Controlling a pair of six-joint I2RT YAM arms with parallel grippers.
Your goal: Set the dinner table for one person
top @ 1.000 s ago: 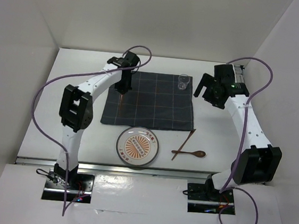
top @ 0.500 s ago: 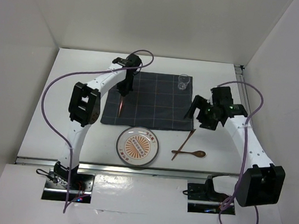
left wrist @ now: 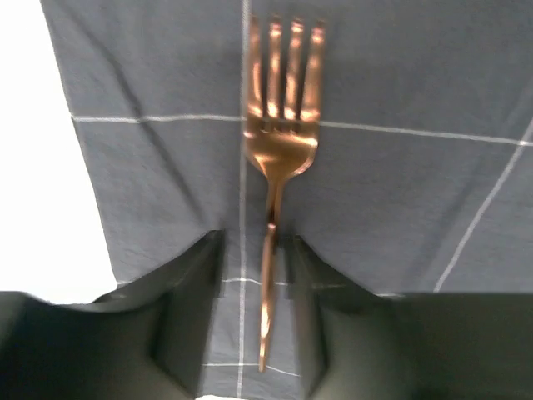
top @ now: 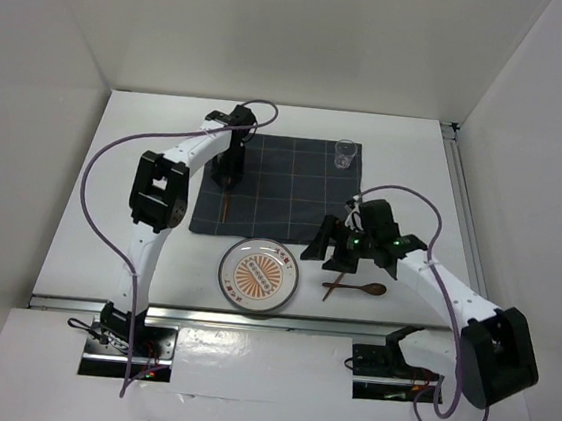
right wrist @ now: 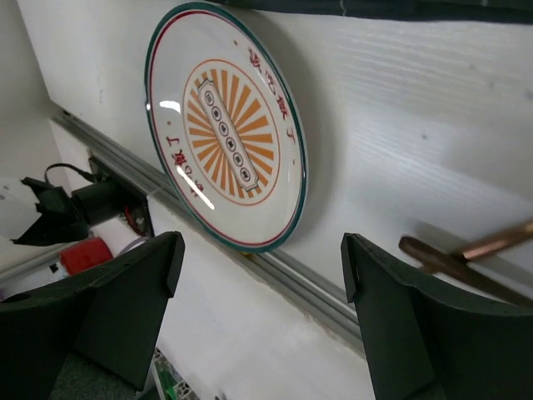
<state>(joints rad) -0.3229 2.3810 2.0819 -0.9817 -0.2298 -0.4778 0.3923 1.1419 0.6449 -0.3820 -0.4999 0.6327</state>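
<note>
Right arm has swung down from beside the mat (top: pixel 292 197). The right gripper (top: pixel 325 250) is now low near the plate (top: pixel 260 276) and spoon (top: pixel 363 289), jaws wide apart, holding nothing. Left gripper (top: pixel 228 173) has dropped onto the mat's left strip. Wrist view: fork (left wrist: pixel 279 142) on the mat, handle between the fingers (left wrist: pixel 187 308) with cloth showing on both sides, so released. Glass (top: pixel 344 154) at the mat's far right corner. Table (top: pixel 409 144) carries all of it, plate near the front rail.

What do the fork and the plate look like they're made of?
The fork looks like metal with a polished copper-coloured finish, given its bright glints. The plate is probably glazed ceramic, possibly melamine: glossy white surface, sharp highlights, printed orange pattern.
</note>
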